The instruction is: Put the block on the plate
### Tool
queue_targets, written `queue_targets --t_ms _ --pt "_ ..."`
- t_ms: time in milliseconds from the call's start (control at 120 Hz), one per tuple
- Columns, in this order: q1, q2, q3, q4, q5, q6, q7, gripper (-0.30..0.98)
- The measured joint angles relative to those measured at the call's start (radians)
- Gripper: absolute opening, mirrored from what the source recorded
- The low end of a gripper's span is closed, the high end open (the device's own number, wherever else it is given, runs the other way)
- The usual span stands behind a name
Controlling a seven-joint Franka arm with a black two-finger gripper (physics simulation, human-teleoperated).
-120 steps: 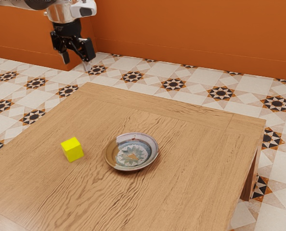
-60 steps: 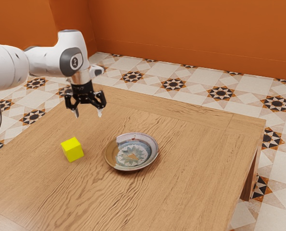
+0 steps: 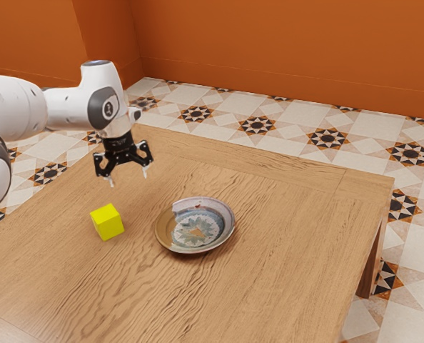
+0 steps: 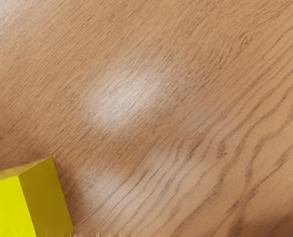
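Note:
My gripper (image 3: 129, 179) hangs over the table in the exterior view, its two fingers spread apart with nothing between them. Below it and a little toward the exterior view's left, the yellow block (image 3: 107, 222) rests on the wood. The round plate (image 3: 195, 226), brown and grey-blue with a flower pattern, lies flat on the exterior view's right of the block, a gap between the two. In the wrist view the yellow block (image 4: 28, 202) is partly cut off by the picture's edge.
The wooden table (image 3: 269, 207) carries both objects. Its far edge faces a tiled floor (image 3: 226, 121) and an orange wall (image 3: 283, 50). The arm's white links reach in from the exterior view's left.
From beyond the table's far corner, my gripper has come over the table toward the block, lowering slightly and turning a little in the last half second. Block and plate have stayed put.

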Motion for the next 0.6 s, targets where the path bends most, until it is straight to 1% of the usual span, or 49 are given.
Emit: queue_targets --t_ms 67,167,250,367,600 --pt "-0.001 -0.025 0.026 -0.059 -0.001 -0.008 -0.037 0.69" --pt "-0.002 -0.111 0.041 -0.186 -0.003 -0.003 -0.092 0.69" --pt "-0.002 -0.141 0.065 -0.242 -0.019 0.001 -0.144 0.69" --pt "-0.001 -0.137 0.093 -0.276 -0.040 0.016 -0.203 0.69" --pt "-0.001 -0.083 0.114 -0.282 -0.078 0.078 -0.267 0.69"
